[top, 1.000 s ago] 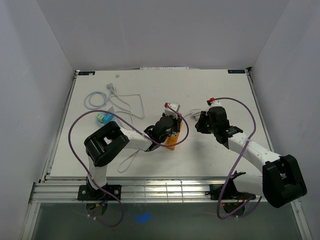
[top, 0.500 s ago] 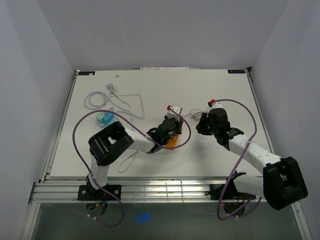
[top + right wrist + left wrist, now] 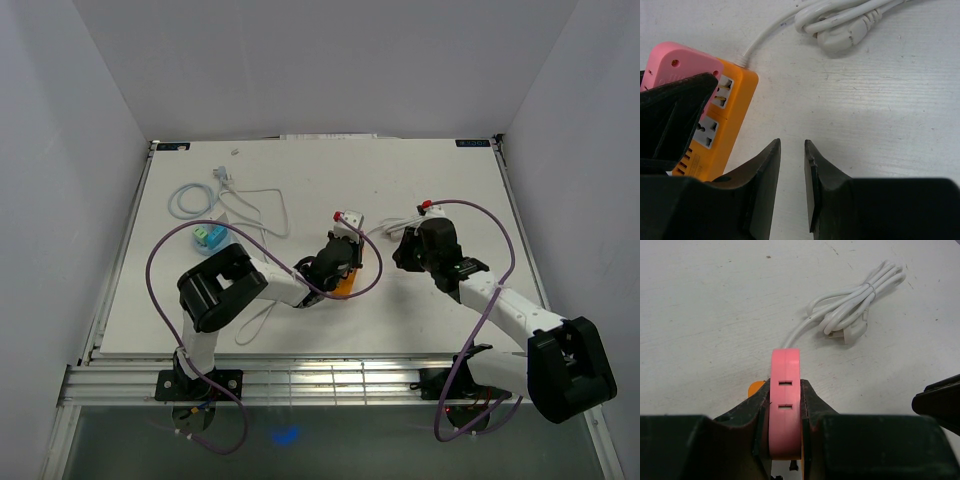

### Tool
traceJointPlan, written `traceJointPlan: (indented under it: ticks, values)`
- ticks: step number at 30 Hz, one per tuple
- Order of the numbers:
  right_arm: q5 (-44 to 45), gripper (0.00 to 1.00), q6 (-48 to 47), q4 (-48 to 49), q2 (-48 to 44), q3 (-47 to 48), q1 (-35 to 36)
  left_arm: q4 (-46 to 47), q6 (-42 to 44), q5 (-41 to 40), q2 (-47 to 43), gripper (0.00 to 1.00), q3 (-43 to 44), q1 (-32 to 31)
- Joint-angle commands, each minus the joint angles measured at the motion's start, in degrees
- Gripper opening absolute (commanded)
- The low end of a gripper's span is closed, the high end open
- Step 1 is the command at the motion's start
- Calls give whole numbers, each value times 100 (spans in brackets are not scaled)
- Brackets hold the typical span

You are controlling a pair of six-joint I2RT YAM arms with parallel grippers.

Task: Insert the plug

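My left gripper (image 3: 785,392) is shut on a pink plug adapter (image 3: 785,365) with two slots in its end face. It holds the adapter at the end of the orange power strip (image 3: 735,115). In the top view the left gripper (image 3: 335,255) is over the strip (image 3: 346,284) at mid-table. My right gripper (image 3: 791,150) is a little open and empty, low over bare table just right of the strip. In the top view the right gripper (image 3: 404,246) is near the strip's coiled white cord (image 3: 385,228). The cord's white plug (image 3: 842,35) lies on the coil.
A light blue cable coil (image 3: 190,198), a small green and blue block (image 3: 207,236) and a loose white cable (image 3: 255,208) lie at the back left. The table's raised rim (image 3: 512,200) runs along the right side.
My left gripper has barely moved, with the pink adapter still gripped. The right arm has barely moved.
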Motion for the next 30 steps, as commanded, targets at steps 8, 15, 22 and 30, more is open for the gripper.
traceJointPlan:
  ticks: [8,15,22,30]
  values:
    - [-50,32,-66,161,-174,-30,-35,-12,85,-84,-17,0,143,-7]
    - [-58,32,-83,161,-113,-12,-26,85,164,31,88,0,82,-15]
    - [-41,32,-101,152,-104,41,-35,295,208,-31,115,0,-41,-42]
    - [-49,32,-66,143,-69,58,-35,797,532,-259,264,0,-252,-173]
